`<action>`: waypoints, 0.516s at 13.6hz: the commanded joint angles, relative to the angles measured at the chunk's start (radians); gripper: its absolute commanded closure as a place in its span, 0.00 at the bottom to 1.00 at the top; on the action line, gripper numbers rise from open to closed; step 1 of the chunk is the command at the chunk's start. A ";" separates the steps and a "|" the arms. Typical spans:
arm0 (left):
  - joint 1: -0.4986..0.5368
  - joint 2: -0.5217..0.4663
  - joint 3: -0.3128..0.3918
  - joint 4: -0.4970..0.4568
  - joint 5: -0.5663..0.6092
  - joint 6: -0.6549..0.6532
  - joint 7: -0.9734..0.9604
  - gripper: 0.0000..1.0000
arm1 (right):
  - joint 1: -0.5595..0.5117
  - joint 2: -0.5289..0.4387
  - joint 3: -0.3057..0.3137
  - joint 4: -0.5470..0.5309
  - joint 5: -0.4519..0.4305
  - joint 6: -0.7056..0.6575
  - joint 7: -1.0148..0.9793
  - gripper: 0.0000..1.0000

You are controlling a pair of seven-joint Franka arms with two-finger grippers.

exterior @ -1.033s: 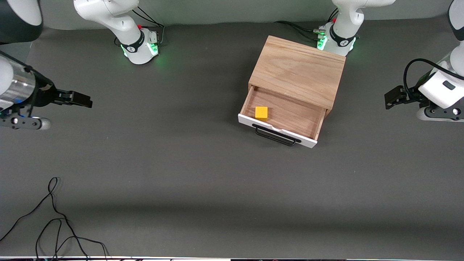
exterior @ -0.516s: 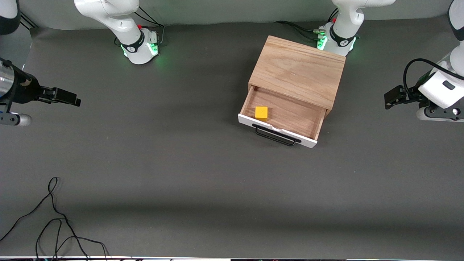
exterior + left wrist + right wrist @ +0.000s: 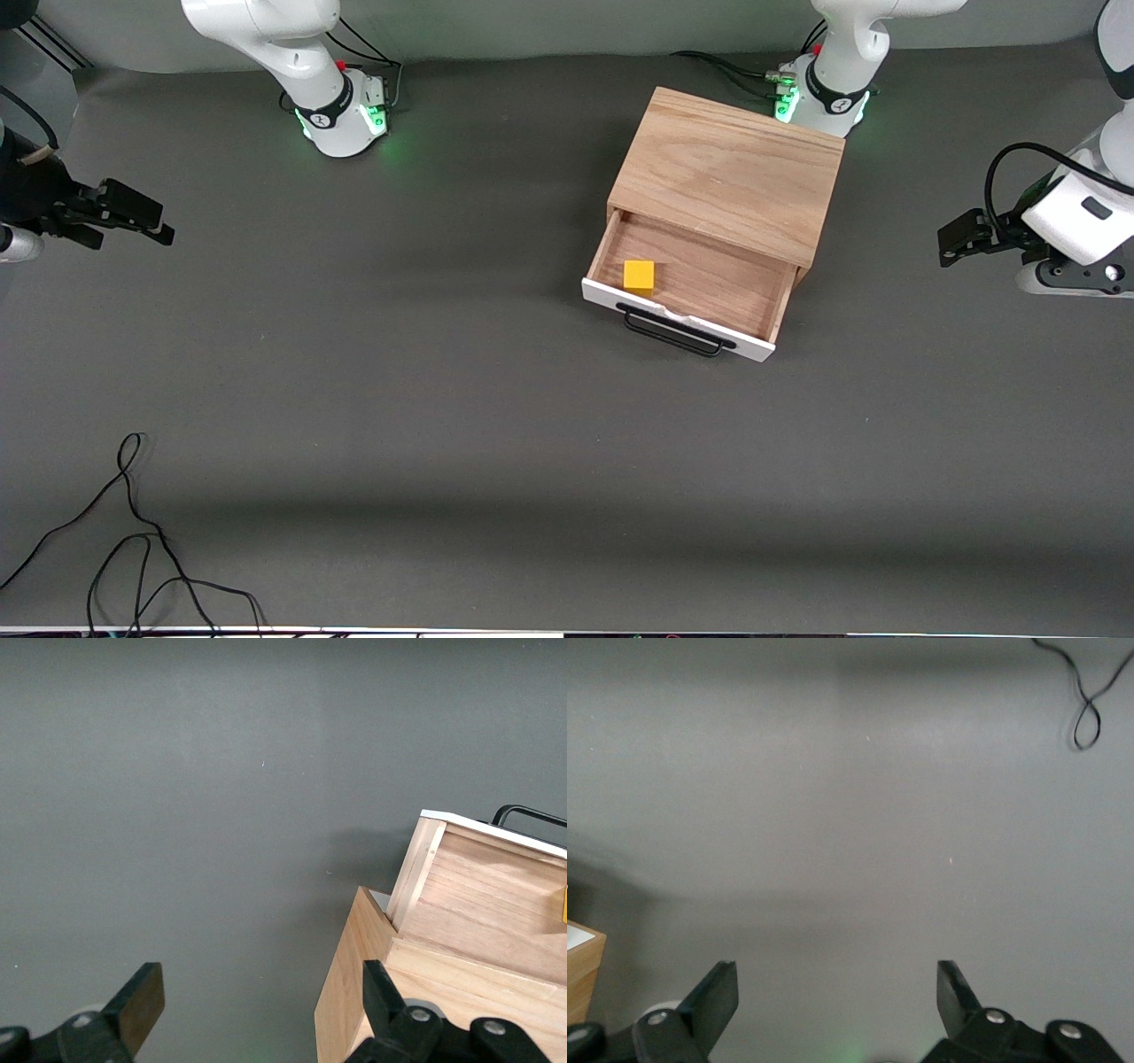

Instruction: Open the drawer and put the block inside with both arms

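Oak box (image 3: 726,173) sits on the grey table (image 3: 443,399) close to the left arm's base (image 3: 824,97); drawer (image 3: 691,283) pulled out toward the front camera, white front and black bar handle (image 3: 678,330) at its nearest edge. Yellow block (image 3: 639,276) rests inside the drawer, in the corner by the white front, toward the right arm's end. Left gripper (image 3: 961,239) hangs over bare table off the box's side at the left arm's end, fingers (image 3: 142,1001) spread wide, holding nothing. Right gripper (image 3: 146,221) is over the table edge well apart from the box, fingers (image 3: 718,997) spread, nothing between them. Wide bare table nearer the camera than the drawer; black cable (image 3: 133,540) loops at the near corner, right arm's end
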 commanded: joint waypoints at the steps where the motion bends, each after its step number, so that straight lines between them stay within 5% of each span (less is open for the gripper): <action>1: 0.007 -0.004 -0.005 0.014 -0.010 -0.022 0.018 0.00 | -0.013 0.018 0.011 0.037 -0.007 0.020 -0.040 0.01; 7: 0.007 -0.002 -0.006 0.014 -0.010 -0.022 0.017 0.00 | -0.001 0.038 0.005 0.035 -0.019 0.005 -0.045 0.00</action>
